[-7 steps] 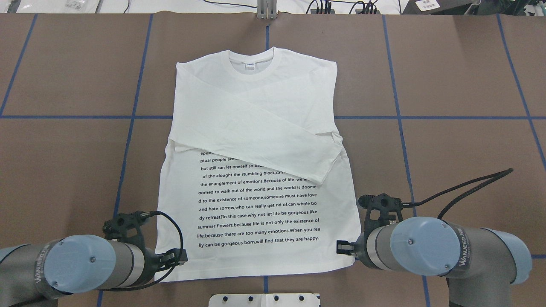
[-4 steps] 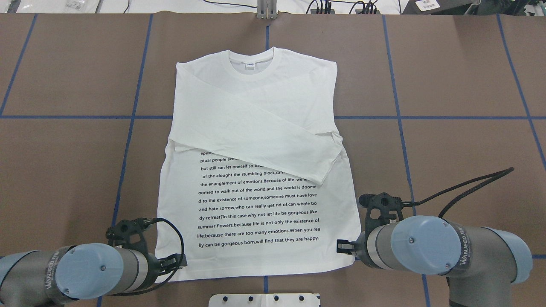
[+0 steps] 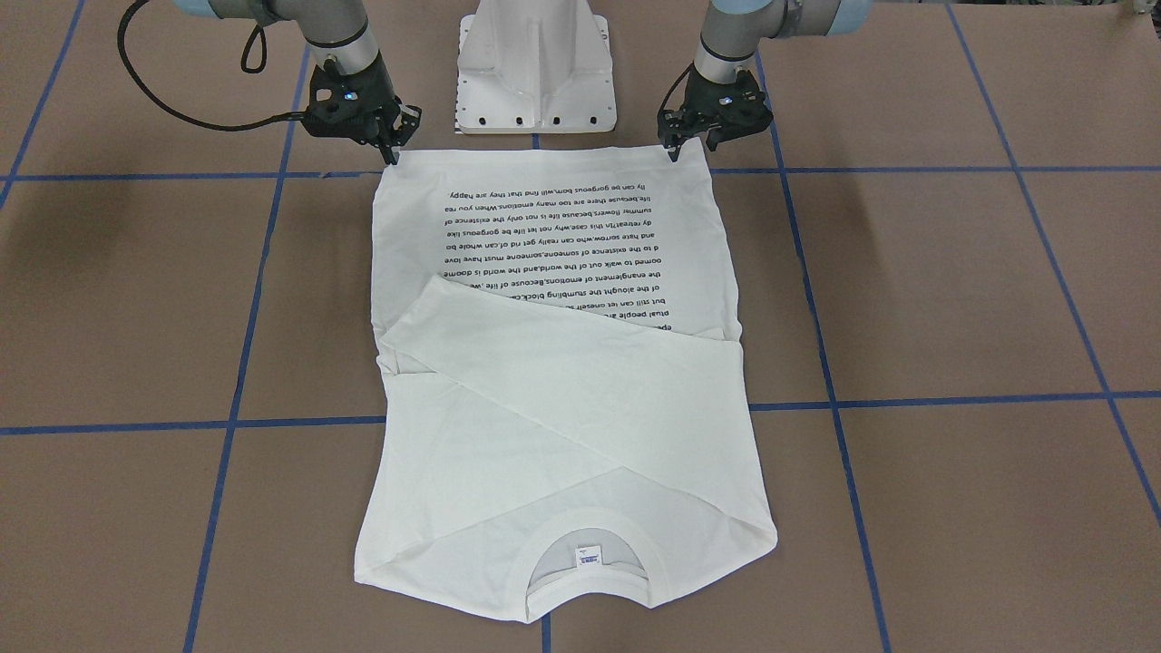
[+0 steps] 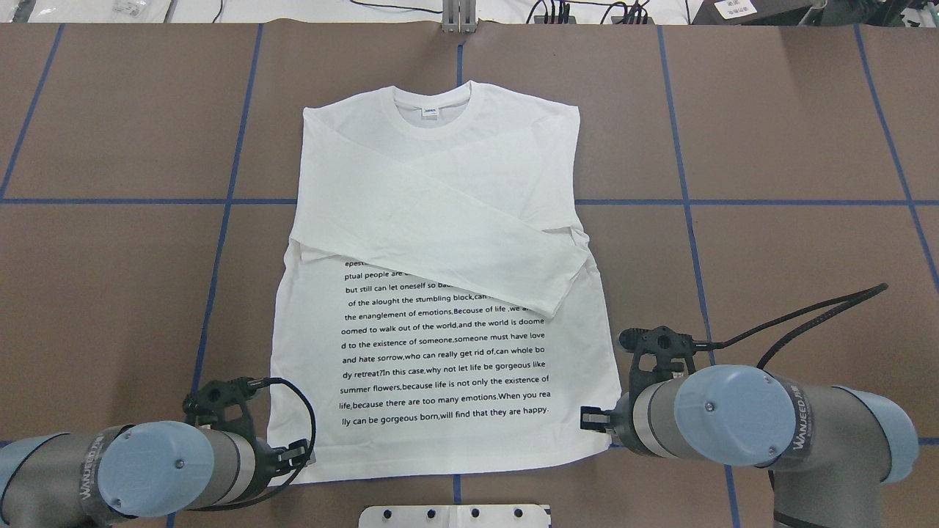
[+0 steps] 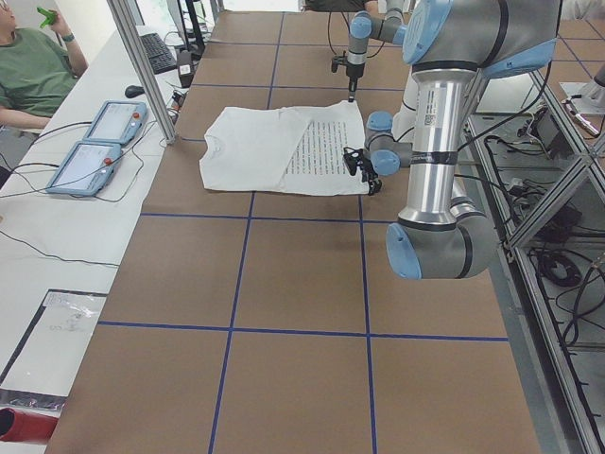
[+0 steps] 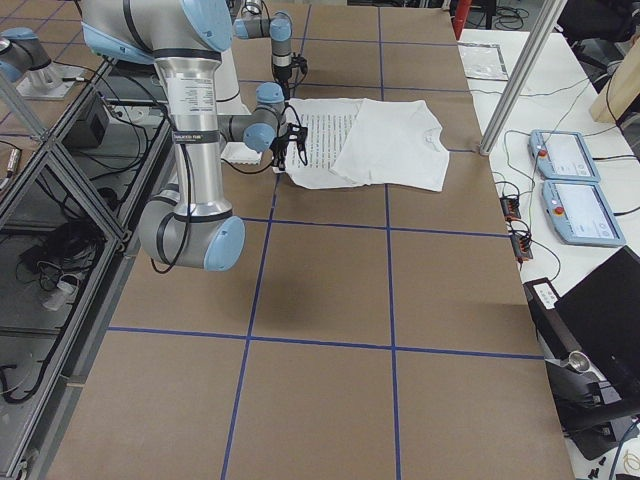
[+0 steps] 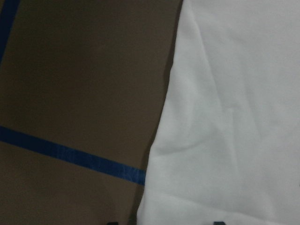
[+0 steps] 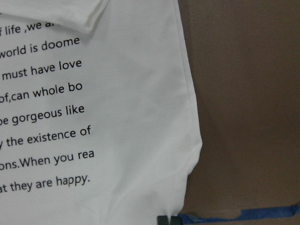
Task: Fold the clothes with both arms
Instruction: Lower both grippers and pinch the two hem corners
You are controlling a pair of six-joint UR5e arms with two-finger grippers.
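Now, place of the shirt: white T-shirt (image 4: 440, 282) flat on the brown table (image 4: 770, 132), printed text (image 4: 444, 352) facing up, collar (image 4: 433, 117) at the far side, hem (image 4: 440, 463) at the robot's side, sleeves (image 4: 411, 213) crossed over the chest.
Long axis: from hem to collar, straight away from the robot; for a hem-to-collar fold, probably both corners to carry forward along this line.
Left gripper (image 4: 301, 455): low at the left hem corner; fingers spread, cloth edge between the two tips at the bottom of the left wrist view; not yet closed on it.
Right gripper (image 4: 593, 420): at the right hem corner; tips close together on the cloth corner in the right wrist view, seemingly pinching it, with a small pucker in the fabric just above.
Deciding relation: one corner for each arm, each just in front of its own gripper; hem a little slanted, left corner closer to the robot than the right.
Overhead view: whole shirt and its axis, but fingertips half hidden by the wrists.
Front-facing view: both grippers down at the hem line, one per corner.
Wrist views: only source for the finger gap; no collar or full sleeves there.
Side views: too small for judging the fingers.
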